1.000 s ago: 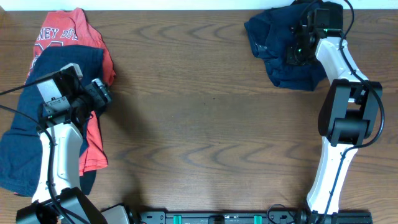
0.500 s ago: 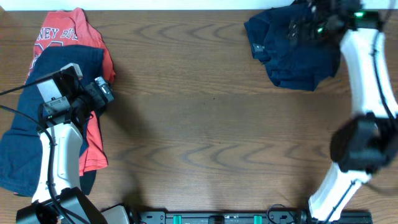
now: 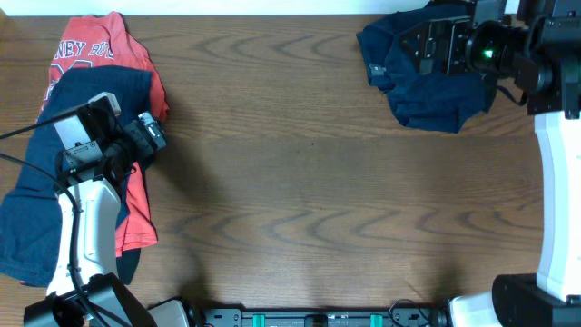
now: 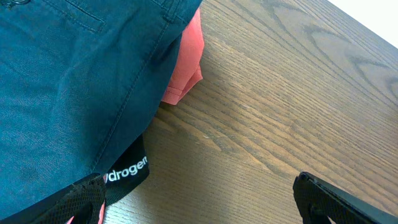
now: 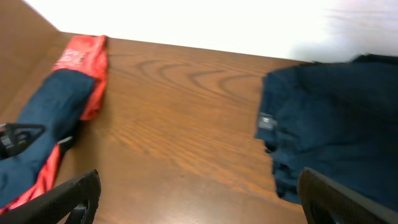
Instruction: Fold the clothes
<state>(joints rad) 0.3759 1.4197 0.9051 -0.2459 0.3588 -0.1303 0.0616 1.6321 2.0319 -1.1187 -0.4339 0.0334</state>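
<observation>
A crumpled navy garment [image 3: 427, 91] lies at the table's far right corner, also in the right wrist view [image 5: 336, 118]. My right gripper [image 3: 421, 45] hovers raised above it, open, with nothing held between its fingers [image 5: 62, 199]. At the far left a red T-shirt [image 3: 109, 45] lies flat with a second navy garment [image 3: 36, 200] draped over it. My left gripper [image 3: 151, 134] sits low at their right edge, open and holding nothing. Its wrist view shows the navy cloth [image 4: 62, 81], a corner of the red T-shirt [image 4: 186, 62] and a black label [image 4: 127, 171] beside the left finger [image 4: 68, 202].
Brown wooden table [image 3: 309, 182] spans the middle between the two heaps. The white back edge [image 5: 186, 25] runs behind the clothes. A black rail [image 3: 327, 318] with the arm bases lies along the front edge.
My right gripper has opened, let go of the navy garment at the far right, and lifted up and away from it. The left arm has hardly moved.
</observation>
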